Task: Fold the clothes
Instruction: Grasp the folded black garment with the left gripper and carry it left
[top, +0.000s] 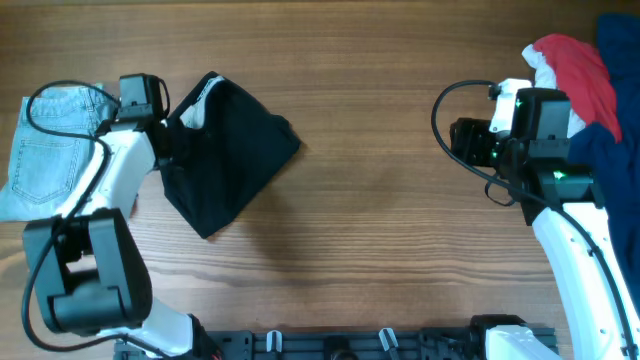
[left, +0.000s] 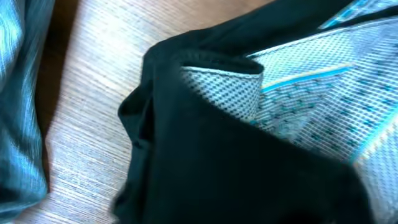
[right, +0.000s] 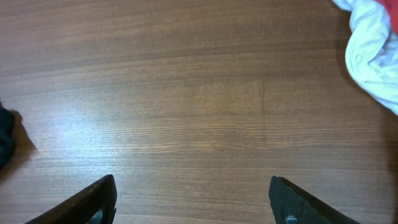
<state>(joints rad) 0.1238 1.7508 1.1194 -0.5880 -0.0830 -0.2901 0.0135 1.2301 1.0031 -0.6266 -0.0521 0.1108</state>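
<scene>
The black shorts (top: 235, 150) lie folded into a rough diamond at the left of the table, with pale lining showing at the top corner. My left gripper (top: 172, 135) is at their left edge. In the left wrist view black cloth (left: 236, 162) and dotted pale lining (left: 323, 81) cover the middle and right of the picture and hide my fingers. My right gripper (right: 193, 205) hovers over bare wood at the right, open, with nothing between its fingers (right: 93, 199).
Light-blue denim shorts (top: 50, 150) lie flat at the far left edge, under the left arm's cable. A heap of red, white and navy garments (top: 580, 70) sits at the back right corner; its white part (right: 373, 50) shows in the right wrist view.
</scene>
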